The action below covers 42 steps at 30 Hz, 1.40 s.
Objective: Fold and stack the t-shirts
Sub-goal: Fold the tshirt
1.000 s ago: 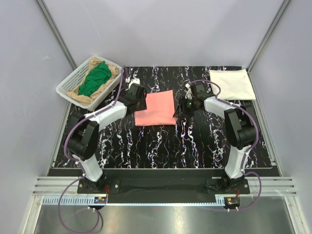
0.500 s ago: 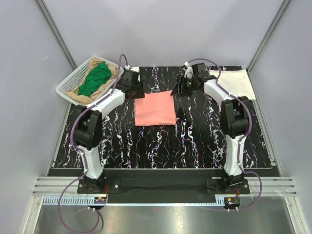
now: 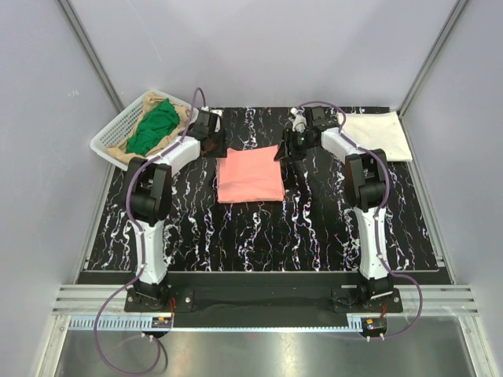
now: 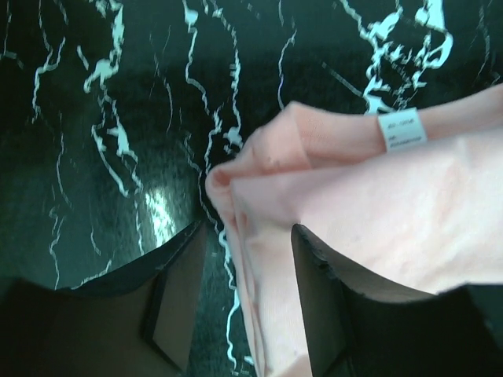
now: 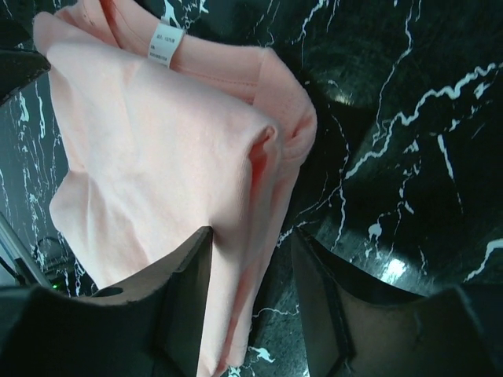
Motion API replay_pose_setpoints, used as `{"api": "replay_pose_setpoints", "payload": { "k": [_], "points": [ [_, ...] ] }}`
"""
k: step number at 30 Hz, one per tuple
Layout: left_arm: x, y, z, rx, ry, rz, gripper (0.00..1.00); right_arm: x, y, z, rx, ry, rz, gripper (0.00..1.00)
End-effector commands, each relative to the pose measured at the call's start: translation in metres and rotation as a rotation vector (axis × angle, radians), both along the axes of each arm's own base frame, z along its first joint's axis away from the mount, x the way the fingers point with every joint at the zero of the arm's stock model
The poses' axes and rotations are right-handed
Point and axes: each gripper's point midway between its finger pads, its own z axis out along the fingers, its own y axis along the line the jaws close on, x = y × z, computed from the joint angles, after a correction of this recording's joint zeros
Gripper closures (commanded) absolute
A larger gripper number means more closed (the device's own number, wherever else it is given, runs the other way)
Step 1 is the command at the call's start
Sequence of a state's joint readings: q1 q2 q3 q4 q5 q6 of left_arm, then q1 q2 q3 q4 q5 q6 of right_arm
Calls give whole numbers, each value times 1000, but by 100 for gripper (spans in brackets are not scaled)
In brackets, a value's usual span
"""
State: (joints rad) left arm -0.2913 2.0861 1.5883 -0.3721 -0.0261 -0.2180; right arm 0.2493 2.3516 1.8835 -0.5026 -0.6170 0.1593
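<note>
The salmon-pink t-shirt (image 3: 250,177) lies folded in a flat rectangle at the middle of the table. My left gripper (image 3: 214,146) is at its far left corner and my right gripper (image 3: 284,151) is at its far right corner. In the left wrist view the left gripper (image 4: 245,263) is open, and its jaws straddle the layered edge of the pink shirt (image 4: 369,204). In the right wrist view the right gripper (image 5: 251,271) is open, and its jaws straddle the shirt's (image 5: 157,157) other edge. A cream-white t-shirt (image 3: 377,135) lies folded at the back right.
A white mesh basket (image 3: 106,145) at the back left holds a green t-shirt (image 3: 153,127) on top of a tan one (image 3: 182,112). The table (image 3: 259,236) is black with white veins. Grey walls close in the back and both sides.
Both grippers have moved from beside the pink shirt's near-middle edges out to its far corners and now sit low over them. The shirt itself lies as before.
</note>
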Motion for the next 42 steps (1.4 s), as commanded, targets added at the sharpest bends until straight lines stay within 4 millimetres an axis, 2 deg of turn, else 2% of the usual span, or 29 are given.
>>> {"api": "replay_pose_setpoints", "payload": {
  "k": [1, 5, 10, 11, 12, 13, 15, 16, 20, 23, 24, 26, 28, 31, 33, 35, 37, 39, 40, 41, 42],
  "points": [
    [21, -10, 15, -64, -48, -62, 49, 16, 7, 17, 56, -66, 42, 48],
    [28, -9, 2, -111, -15, -73, 60, 30, 8, 5, 87, -69, 38, 45],
    [31, -1, -8, -133, 2, -67, 63, 35, 11, -4, 112, -51, 36, 45],
    [31, 0, -9, -135, 4, -71, 67, 36, 11, -6, 117, -46, 34, 46],
    [32, 1, -10, -138, 5, -72, 72, 38, 10, -6, 127, -52, 32, 46],
    [33, 3, -10, -138, 3, -68, 87, 37, 13, -5, 150, -47, 40, 46],
    [34, 5, -9, -149, 3, -63, 98, 40, 14, -6, 178, -37, 31, 46],
    [35, 4, -6, -158, -3, -62, 100, 40, 14, -7, 187, -29, 28, 46],
    [38, 5, 5, -173, -25, -35, 100, 39, 16, -11, 207, -16, 15, 48],
    [42, 6, 18, -189, -55, 3, 100, 39, 18, -15, 218, -3, 7, 62],
    [44, 8, 18, -191, -65, 27, 100, 40, 19, -16, 228, 8, -3, 69],
    [45, 12, 10, -185, -61, 43, 100, 40, 20, -19, 247, 30, -27, 76],
    [44, 15, -6, -186, -26, 52, 100, 46, 22, -20, 293, 44, -75, 83],
    [39, 20, -22, -172, 3, 77, 100, 51, 18, -35, 297, 83, -130, 92],
    [38, 22, -25, -171, 12, 84, 100, 52, 17, -43, 283, 89, -146, 93],
    [39, 21, -20, -182, 6, 77, 100, 51, 16, -42, 282, 86, -144, 92],
    [40, 20, -2, -190, -19, 78, 100, 50, 15, -33, 291, 83, -141, 89],
    [41, 20, 20, -201, -56, 84, 100, 50, 12, -14, 301, 72, -154, 72],
    [41, 21, 27, -206, -65, 86, 97, 48, 11, -8, 315, 87, -157, 64],
    [41, 20, 34, -209, -77, 85, 87, 50, 10, 8, 321, 73, -159, 58],
    [42, 19, 42, -214, -89, 82, 87, 47, 7, 12, 310, 89, -171, 51]
  ]
}}
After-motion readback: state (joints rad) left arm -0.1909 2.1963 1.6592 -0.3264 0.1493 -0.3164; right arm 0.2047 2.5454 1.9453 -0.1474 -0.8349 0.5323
